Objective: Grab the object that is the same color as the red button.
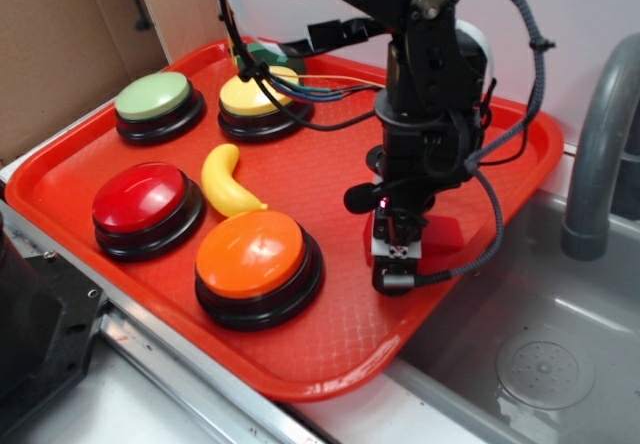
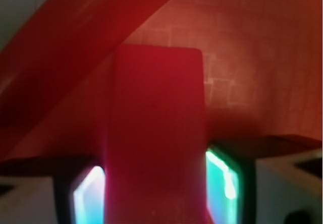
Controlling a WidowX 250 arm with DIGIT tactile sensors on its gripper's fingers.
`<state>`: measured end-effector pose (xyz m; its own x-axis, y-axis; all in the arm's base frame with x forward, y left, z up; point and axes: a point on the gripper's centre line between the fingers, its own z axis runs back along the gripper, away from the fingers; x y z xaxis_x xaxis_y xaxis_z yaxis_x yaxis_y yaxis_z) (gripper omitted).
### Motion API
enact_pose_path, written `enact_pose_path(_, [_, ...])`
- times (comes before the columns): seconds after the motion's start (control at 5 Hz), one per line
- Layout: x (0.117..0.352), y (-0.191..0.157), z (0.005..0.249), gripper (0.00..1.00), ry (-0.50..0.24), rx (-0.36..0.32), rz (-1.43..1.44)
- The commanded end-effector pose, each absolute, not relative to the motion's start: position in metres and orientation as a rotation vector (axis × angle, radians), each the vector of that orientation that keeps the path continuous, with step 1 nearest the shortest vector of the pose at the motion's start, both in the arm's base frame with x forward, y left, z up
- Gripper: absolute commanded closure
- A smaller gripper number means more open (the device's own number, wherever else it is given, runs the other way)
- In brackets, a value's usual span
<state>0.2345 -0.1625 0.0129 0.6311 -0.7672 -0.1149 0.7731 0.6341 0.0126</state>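
Red plastic tray (image 1: 70, 179) fills my view, its right rim beside a sink (image 1: 540, 354). My end effector (image 1: 398, 254) stands over the tray's right part, fingers (image 2: 83, 193) closed against both sides of the red wedge (image 2: 154, 133). Bare tray lies near it; the red button (image 1: 140, 199) sits well left.

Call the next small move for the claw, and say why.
Probably lift straight up a little. In the wrist view the red block fills the gap between both fingers, so the claw looks shut on it. The exterior view shows it low over the tray, so a short rise would confirm the grip.
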Motion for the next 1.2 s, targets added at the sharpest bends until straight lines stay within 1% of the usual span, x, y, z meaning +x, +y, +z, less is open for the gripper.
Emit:
enact_pose_path(0.0, [0.221, -0.144, 0.081, 1.0, 0.046, 0.102, -0.77])
enact_pose_path(0.2, [0.215, -0.128, 0.131, 1.0, 0.037, 0.148, -0.658])
enact_pose_path(0.4, [0.198, -0.098, 0.18, 1.0, 0.018, 0.192, -0.548])
enact_pose_path(0.6, [0.177, -0.076, 0.22, 1.0, 0.015, 0.191, -0.503])
enact_pose_path(0.8, [0.163, -0.069, 0.232, 1.0, 0.034, 0.169, -0.473])
enact_pose_path(1.0, [0.158, -0.064, 0.229, 1.0, 0.132, 0.221, -0.321])
